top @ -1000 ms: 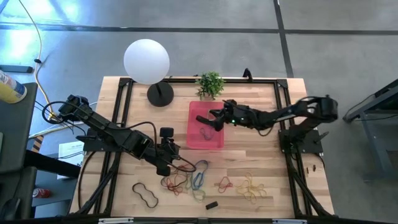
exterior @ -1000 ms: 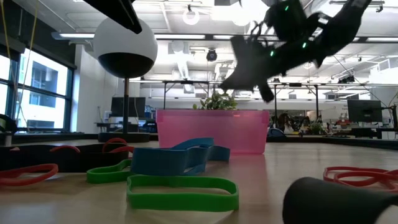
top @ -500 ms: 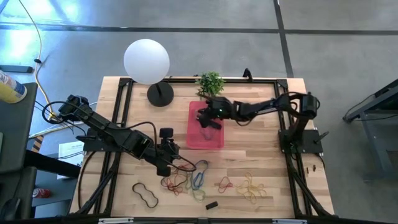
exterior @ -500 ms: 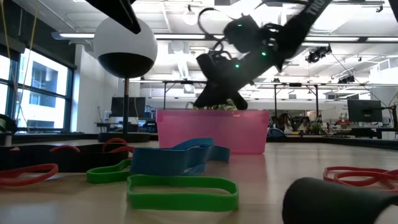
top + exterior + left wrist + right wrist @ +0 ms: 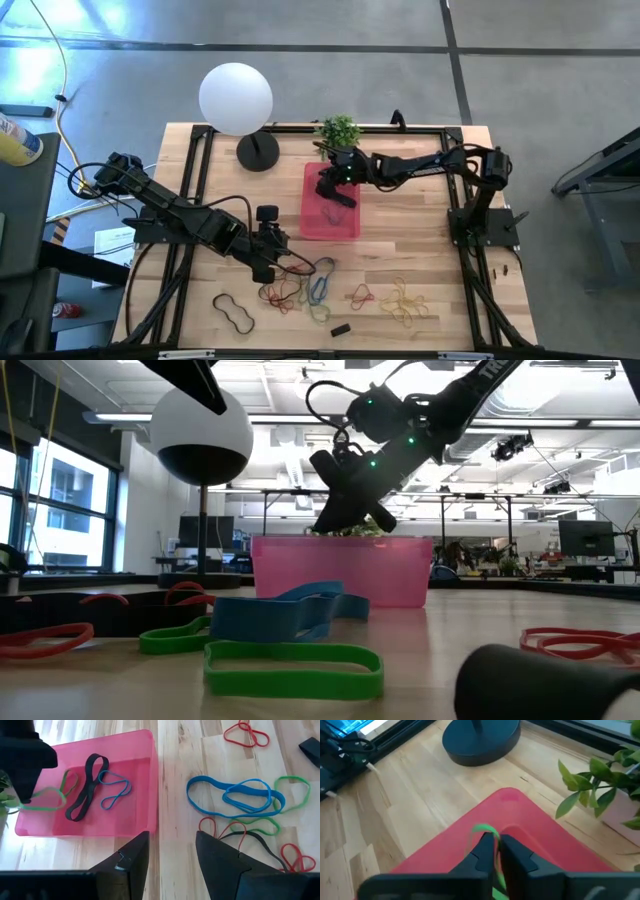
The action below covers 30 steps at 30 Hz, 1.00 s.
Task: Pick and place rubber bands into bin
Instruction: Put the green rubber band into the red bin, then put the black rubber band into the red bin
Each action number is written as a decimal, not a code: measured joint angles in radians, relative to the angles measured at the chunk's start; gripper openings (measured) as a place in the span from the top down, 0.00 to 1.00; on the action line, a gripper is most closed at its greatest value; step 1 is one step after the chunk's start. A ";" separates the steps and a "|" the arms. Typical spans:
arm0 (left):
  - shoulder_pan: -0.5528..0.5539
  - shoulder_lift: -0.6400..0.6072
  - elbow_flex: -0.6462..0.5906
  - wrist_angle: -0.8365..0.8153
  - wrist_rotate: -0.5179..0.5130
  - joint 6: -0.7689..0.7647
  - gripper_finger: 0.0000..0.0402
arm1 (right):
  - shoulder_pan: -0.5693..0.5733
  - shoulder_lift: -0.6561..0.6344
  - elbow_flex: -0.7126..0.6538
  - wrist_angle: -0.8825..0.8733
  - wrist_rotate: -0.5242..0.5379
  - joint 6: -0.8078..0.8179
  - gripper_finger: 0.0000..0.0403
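Observation:
The bin (image 5: 330, 225) is a pink-red tray at the table's middle, with a black band (image 5: 86, 787) and a blue band (image 5: 114, 795) lying on its floor. My right gripper (image 5: 496, 839) hovers over the bin's far end (image 5: 328, 188), shut on a green rubber band (image 5: 481, 829). My left gripper (image 5: 172, 845) stands open above the table just left of the bin's near end, touching nothing. Loose rubber bands lie on the wood near the front edge: blue (image 5: 235, 800), green (image 5: 290, 790), red (image 5: 245, 732). My right gripper pinches the green band's strand (image 5: 490, 834) between its two fingertips. The fingers slant down from the table's far right. The band's loop (image 5: 47, 799) hangs below them over the bin's far end; whether it touches the bin's floor I cannot tell.
A lamp with a white globe (image 5: 236, 97) and a dark round base (image 5: 258, 152) stands far left of the bin. A small potted plant (image 5: 338, 133) is just beyond the bin. More bands (image 5: 400, 300) and a black block (image 5: 341, 329) lie near the front edge.
My right gripper has swung toward the table's far left, from over the bin's right side to its far end, tipping steeper as it went. The green band has gone with it. My left arm has kept still.

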 joint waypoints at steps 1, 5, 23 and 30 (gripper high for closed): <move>0.000 0.000 0.000 0.000 -0.001 0.000 0.63 | 0.000 0.000 0.000 0.000 -0.001 0.001 0.90; 0.000 0.000 0.000 -0.002 -0.001 0.001 0.63 | 0.001 0.000 0.000 0.003 -0.036 0.009 0.77; 0.000 0.000 0.000 -0.005 0.154 0.056 0.63 | 0.070 -0.100 0.000 -0.115 -0.296 -0.105 0.62; -0.036 0.000 0.000 -0.009 0.259 0.119 0.63 | 0.211 -0.240 -0.001 -0.275 -0.267 -0.280 0.63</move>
